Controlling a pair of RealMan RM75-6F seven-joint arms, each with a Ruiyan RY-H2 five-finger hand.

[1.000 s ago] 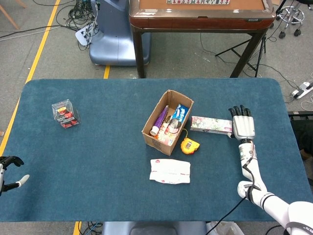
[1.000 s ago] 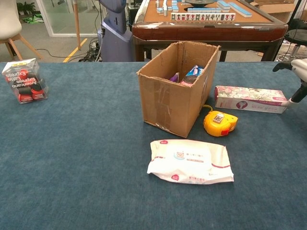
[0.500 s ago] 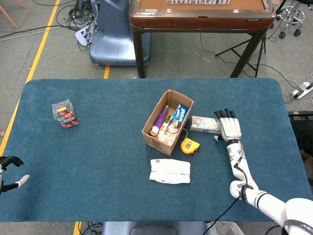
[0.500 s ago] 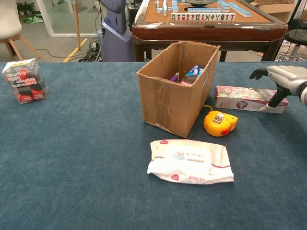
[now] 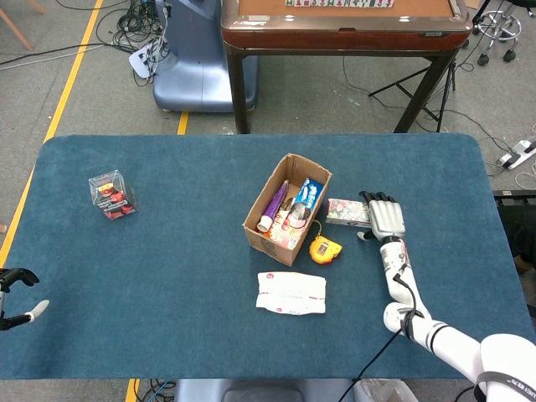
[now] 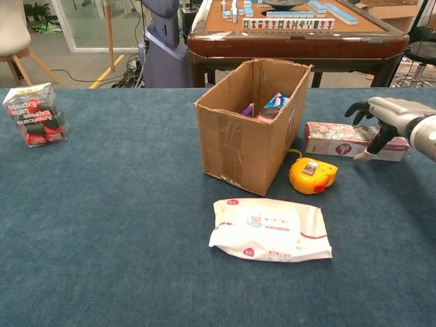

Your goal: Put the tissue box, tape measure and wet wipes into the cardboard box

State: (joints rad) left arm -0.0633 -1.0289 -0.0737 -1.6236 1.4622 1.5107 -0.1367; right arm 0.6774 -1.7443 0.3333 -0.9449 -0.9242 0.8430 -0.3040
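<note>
The open cardboard box (image 5: 287, 208) (image 6: 240, 136) stands mid-table and holds a purple tube and a blue packet. Right of it lies the floral tissue box (image 5: 346, 212) (image 6: 337, 139). My right hand (image 5: 383, 216) (image 6: 383, 117) hangs over the tissue box's right end, fingers spread over its far side and thumb by its near face; it holds nothing. The yellow tape measure (image 5: 325, 249) (image 6: 313, 175) sits by the cardboard box's near right corner. In front of that lies the white wet wipes pack (image 5: 291, 293) (image 6: 270, 229). My left hand (image 5: 17, 306) hovers at the table's near left edge, empty.
A clear container of red and black items (image 5: 112, 194) (image 6: 35, 114) stands at the far left of the blue table (image 5: 167, 251). Beyond the table are a brown mahjong table (image 5: 343, 25) and a grey robot base (image 5: 193, 59).
My right hand has moved left from beyond the tissue box's right end to over that end. The tissue box and the left hand have stayed put.
</note>
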